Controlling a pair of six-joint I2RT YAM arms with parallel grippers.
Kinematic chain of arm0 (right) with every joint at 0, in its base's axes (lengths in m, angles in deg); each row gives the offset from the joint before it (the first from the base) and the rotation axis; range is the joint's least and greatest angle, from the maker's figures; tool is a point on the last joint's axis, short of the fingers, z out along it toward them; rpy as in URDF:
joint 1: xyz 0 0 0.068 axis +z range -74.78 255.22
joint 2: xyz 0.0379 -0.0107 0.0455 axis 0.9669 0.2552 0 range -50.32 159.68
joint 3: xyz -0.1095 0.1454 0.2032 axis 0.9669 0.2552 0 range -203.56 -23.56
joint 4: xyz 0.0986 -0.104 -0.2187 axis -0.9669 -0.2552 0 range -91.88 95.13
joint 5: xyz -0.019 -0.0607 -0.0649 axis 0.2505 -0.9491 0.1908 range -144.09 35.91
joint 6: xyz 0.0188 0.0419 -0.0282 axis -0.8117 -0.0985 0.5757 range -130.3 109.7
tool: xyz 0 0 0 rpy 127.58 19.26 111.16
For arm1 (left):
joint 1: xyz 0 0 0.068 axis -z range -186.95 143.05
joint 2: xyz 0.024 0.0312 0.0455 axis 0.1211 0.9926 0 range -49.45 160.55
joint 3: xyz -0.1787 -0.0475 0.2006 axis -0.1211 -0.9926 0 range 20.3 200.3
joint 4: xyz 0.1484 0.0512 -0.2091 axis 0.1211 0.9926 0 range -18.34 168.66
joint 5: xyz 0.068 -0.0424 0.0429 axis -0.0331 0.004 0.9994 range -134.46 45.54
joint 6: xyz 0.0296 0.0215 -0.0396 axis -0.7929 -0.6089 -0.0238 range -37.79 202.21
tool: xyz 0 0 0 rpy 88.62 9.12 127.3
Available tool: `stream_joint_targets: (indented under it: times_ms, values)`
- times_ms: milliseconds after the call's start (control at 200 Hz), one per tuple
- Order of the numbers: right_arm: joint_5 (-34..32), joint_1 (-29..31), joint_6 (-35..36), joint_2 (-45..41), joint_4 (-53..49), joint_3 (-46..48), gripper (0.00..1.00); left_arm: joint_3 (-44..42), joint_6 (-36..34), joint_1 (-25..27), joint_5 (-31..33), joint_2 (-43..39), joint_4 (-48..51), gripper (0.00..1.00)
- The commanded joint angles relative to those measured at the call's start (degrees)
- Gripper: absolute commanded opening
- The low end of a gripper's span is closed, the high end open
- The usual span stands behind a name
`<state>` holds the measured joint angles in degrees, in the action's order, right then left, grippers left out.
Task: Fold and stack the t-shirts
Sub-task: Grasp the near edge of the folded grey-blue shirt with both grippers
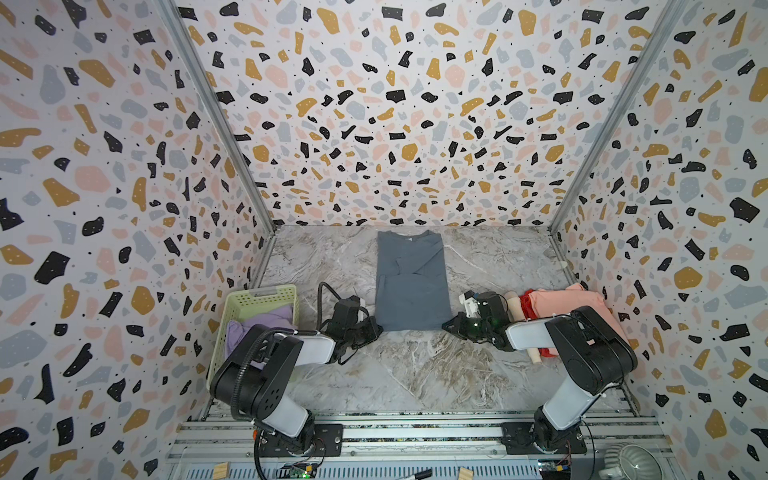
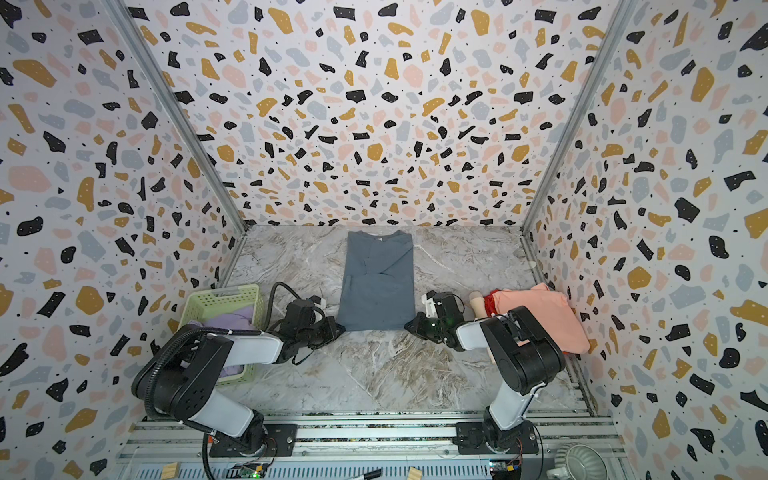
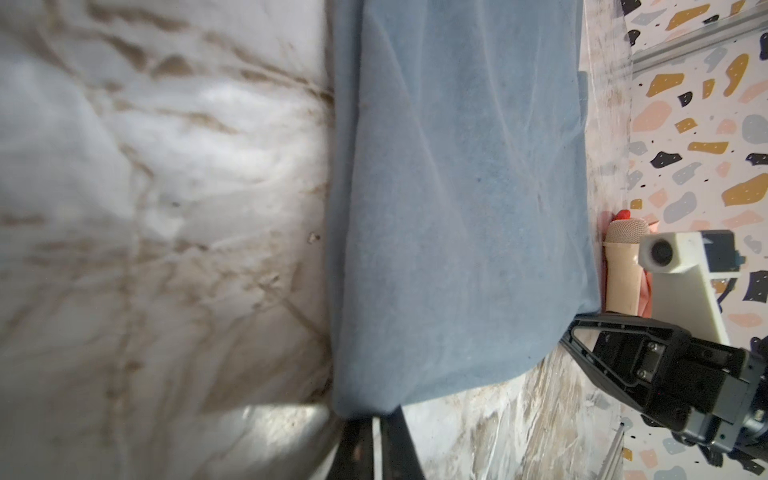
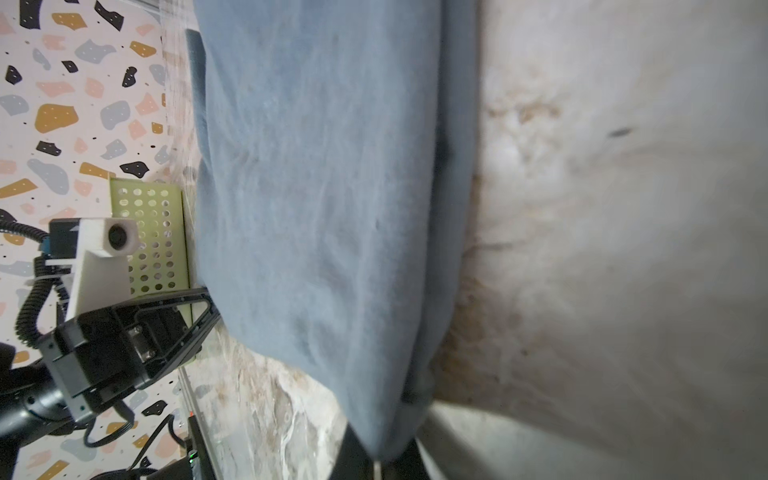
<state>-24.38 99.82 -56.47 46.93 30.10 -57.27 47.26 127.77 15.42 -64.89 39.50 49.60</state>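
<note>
Top views: two tools [image 1: 377, 331] [image 1: 445, 325] pinch one grey t-shirt [image 1: 411, 286] of four; one basket [image 1: 232, 309].

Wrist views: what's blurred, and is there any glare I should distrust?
Left wrist view: the marble table is smeared, with a bright glare patch; the blue-grey t-shirt reads soft but clear. Right wrist view: table likewise out of focus, shirt fuzzy. Both top views: sharp, evenly lit.

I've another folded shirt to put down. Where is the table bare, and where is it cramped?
Bare: the wide strip of table between the grey t-shirt and the front rail; also the far patches either side of that shirt. Crowded: the basket on the left, the salmon pink t-shirt on the right.
</note>
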Motion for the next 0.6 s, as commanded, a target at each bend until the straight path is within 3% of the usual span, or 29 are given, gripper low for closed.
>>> stream_joint_targets:
  times_ms: [0,175,315,596]
  values:
    - [-3.38,0.38,3.02,-2.16,-4.27,-1.56,0.00,1.86,-2.73,0.15,2.09,-2.12,2.74,0.00]
    - [-3.44,1.36,6.09,-9.78,-9.88,1.90,0.00,-0.72,-4.15,1.14,0.19,-9.18,8.04,0.00]
    - [-4.29,3.53,9.45,-20.71,-19.88,4.97,0.00,-3.33,-4.59,6.23,0.87,-20.02,18.49,0.00]
    - [-8.00,14.53,6.81,-44.47,-40.54,6.69,0.00,-5.31,8.26,19.76,3.38,-43.95,29.92,0.00]
